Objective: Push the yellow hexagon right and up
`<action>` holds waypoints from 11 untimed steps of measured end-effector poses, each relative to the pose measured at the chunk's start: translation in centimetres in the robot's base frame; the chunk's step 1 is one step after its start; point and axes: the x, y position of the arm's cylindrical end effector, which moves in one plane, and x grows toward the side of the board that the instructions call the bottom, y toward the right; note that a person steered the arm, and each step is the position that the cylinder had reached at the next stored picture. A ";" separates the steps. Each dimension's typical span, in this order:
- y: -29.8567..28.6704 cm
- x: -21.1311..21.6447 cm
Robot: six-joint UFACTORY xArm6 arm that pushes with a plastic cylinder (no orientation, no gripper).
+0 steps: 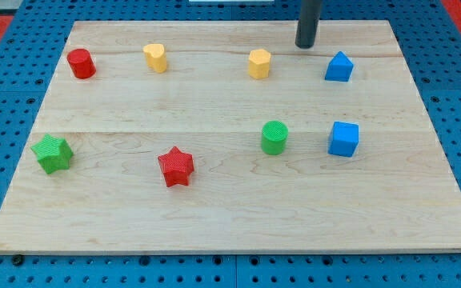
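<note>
My tip (306, 46) rests on the wooden board (214, 104) near its top edge, at about one o'clock from the board's centre. The rod rises out of the view's top, so its upper part and the arm are cut off. There is no hand or jaw to open or close, only the bare rod end, and it touches no block.

The yellow hexagon (259, 63) sits just at eight o'clock from my tip, near but apart from it. A second yellow block (156, 58) lies well off at nine o'clock from the hexagon; its outline is hard to make out. The red cylinder (81, 63) stands further along the same row.

A blue block (338, 67) with a peaked top is at four o'clock from my tip; its exact shape is unclear. The blue cube (343, 138) is at six o'clock from it, with the green cylinder (274, 137) beside that at nine o'clock. The red star (175, 166) and green star (52, 154) lie in the lower left.
</note>
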 end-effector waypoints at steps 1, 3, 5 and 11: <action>0.0 2.9; -3.6 4.7; -8.3 9.5; -4.6 4.4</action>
